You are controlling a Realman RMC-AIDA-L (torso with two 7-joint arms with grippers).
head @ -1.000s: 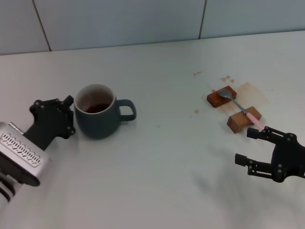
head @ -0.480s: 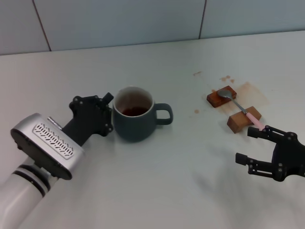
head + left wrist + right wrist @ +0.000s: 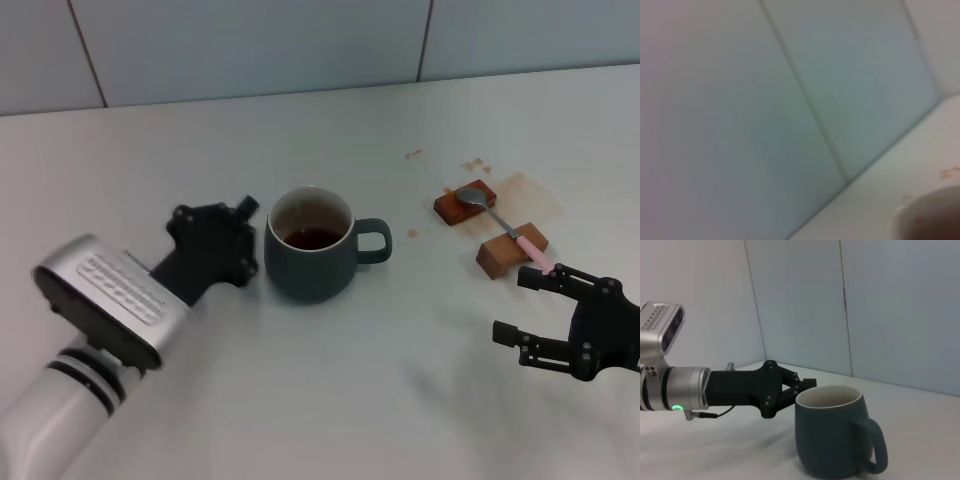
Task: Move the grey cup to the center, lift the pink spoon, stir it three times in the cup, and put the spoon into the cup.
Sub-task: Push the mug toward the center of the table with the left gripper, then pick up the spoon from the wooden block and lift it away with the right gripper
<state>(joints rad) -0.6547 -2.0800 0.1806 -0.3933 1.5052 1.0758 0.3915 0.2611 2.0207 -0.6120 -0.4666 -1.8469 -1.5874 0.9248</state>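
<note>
- Left gripper point(image 3: 243, 243): black, at the end of the silver forearm that enters from the near-left corner of the worktop. It sits against the wall of the grey cup on the side away from the handle; its fingers are closed. It does not appear to clasp the cup.
- Grey cup point(image 3: 312, 245): upright, dark liquid inside, standing near the middle of the worktop, slightly toward the left edge. Its loop handle points toward the right edge, away from the left gripper. In the right wrist view the cup point(image 3: 836, 435) shows with the left gripper point(image 3: 801, 385) up against its rim.
- Right gripper point(image 3: 545, 310): near the near-right corner, fingers spread wide, holding nothing.
- Pink spoon point(image 3: 510, 229): just beyond the right gripper, toward the far edge. It lies bridged across two wooden blocks point(image 3: 488, 229). Long axis runs diagonally: metal bowl toward the far edge and the middle, pink handle end toward the near-right corner, closest to the right gripper's upper finger.
- Judgement: the right gripper is by far the nearer to the spoon, and the handle end faces it; the cup lies well apart, toward the left edge.
</note>
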